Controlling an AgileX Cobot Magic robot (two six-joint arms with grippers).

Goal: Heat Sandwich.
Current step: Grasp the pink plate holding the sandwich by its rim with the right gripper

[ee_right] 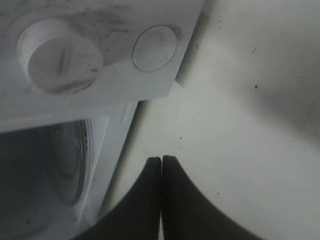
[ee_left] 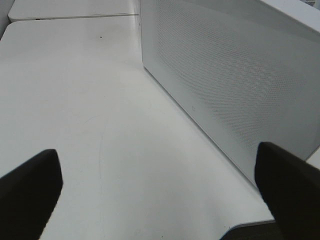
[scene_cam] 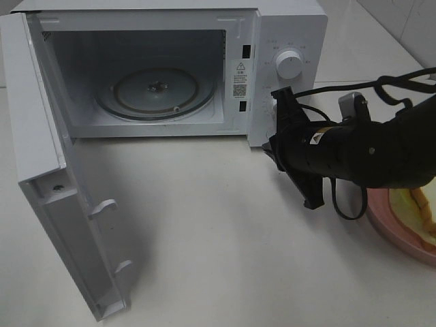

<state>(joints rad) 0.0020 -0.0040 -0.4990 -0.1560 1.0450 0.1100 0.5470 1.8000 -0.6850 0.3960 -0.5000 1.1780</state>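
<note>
Right claw reads pinched tight, fingers pressed together, holding nothing; it hangs over the counter just off the microwave control panel, near the dial; left claw is spread wide, gripping nothing, beside the microwave's perforated wall; door stands swung open, and I can see the glass turntable inside; sandwich lies on the pink plate at the counter's right edge, partly under my right arm.

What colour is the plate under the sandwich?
Pink; the plate shows best in the exterior high view.
</note>
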